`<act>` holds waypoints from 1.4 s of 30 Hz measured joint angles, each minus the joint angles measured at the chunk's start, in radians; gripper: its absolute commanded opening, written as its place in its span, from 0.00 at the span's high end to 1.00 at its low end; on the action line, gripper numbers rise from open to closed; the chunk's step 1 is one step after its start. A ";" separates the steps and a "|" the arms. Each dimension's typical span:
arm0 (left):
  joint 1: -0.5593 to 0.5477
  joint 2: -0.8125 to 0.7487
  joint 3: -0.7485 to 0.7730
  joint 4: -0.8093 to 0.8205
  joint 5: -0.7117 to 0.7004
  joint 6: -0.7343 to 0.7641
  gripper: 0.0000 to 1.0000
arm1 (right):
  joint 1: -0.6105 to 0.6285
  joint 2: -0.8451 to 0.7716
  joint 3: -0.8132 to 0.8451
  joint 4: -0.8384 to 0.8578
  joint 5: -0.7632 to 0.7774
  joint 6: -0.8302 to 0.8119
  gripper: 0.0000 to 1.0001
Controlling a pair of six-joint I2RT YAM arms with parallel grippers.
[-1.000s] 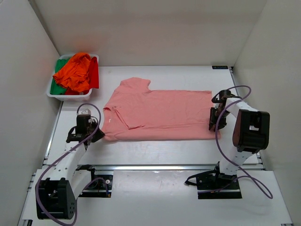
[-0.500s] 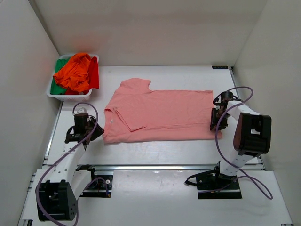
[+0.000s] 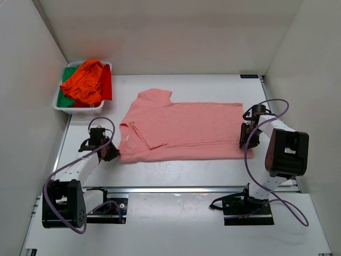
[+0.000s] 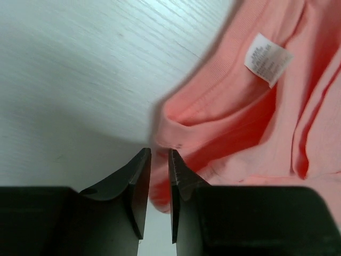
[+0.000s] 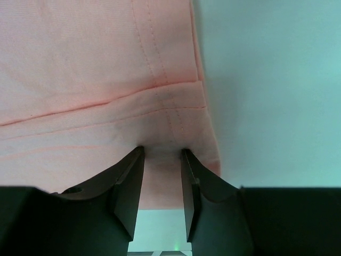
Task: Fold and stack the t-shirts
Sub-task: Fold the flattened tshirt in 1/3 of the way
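Both arms reach out low. Left gripper (image 3: 109, 152) (image 4: 160, 154) jaws nearly touching, right gripper (image 3: 248, 140) (image 5: 162, 152) pinched to a slim gap.

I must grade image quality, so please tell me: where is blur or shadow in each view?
Top external: even light, soft shadows, sharp salmon-pink cotton t-shirt. Left wrist: black left gripper fingers and white care label blurred. Right wrist: hem stitching sharp.

Spread t-shirt (image 3: 181, 130) lies mid-desk (image 3: 176, 173), tray (image 3: 59, 104) holding heaped t-shirts (image 3: 85, 80) far-left, left pincer (image 3: 114, 154) on its near-left corner, right pincer (image 3: 245, 143) on near-right corner.
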 measured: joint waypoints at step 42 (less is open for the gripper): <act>-0.274 0.177 0.132 -0.139 -0.031 0.085 0.76 | 0.242 -0.177 -0.183 -0.058 -0.084 0.093 0.58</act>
